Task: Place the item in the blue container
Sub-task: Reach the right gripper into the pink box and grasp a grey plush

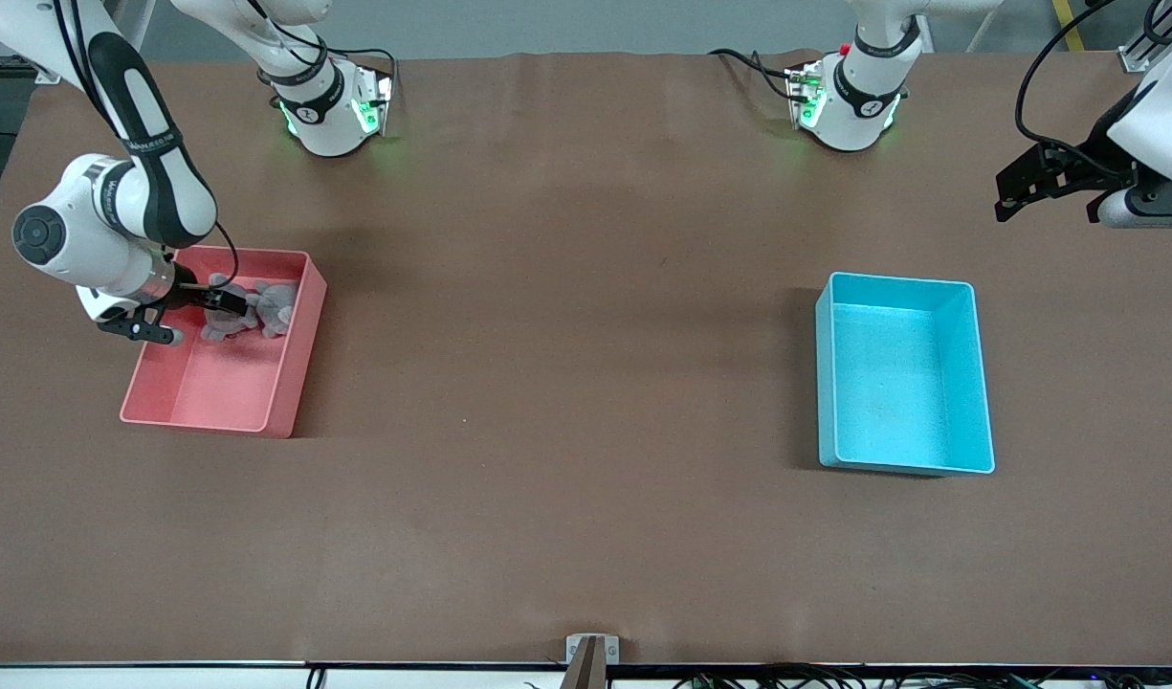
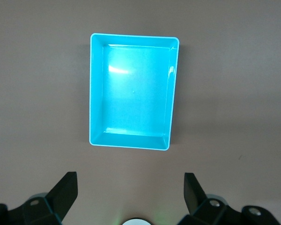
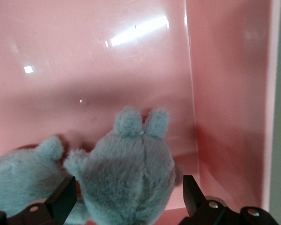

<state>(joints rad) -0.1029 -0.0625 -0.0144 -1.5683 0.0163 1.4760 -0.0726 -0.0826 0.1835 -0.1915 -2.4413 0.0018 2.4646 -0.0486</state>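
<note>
The blue container (image 1: 892, 383), a cyan bin with nothing in it, stands toward the left arm's end of the table; the left wrist view looks down into the blue container (image 2: 131, 89). My left gripper (image 1: 1005, 196) (image 2: 129, 177) hangs open and holds nothing, high over bare table beside that bin. My right gripper (image 1: 241, 304) (image 3: 130, 183) is down inside the pink bin (image 1: 222, 383), open, its fingers on either side of a grey plush toy (image 3: 126, 168) (image 1: 224, 323). A second grey plush toy (image 3: 23, 178) (image 1: 277, 306) lies against the first.
The pink bin's walls (image 3: 225, 93) rise close around the right gripper. Brown cloth (image 1: 566, 335) covers the table between the two bins. Both arm bases (image 1: 332, 110) (image 1: 849, 105) stand along the table's edge farthest from the front camera.
</note>
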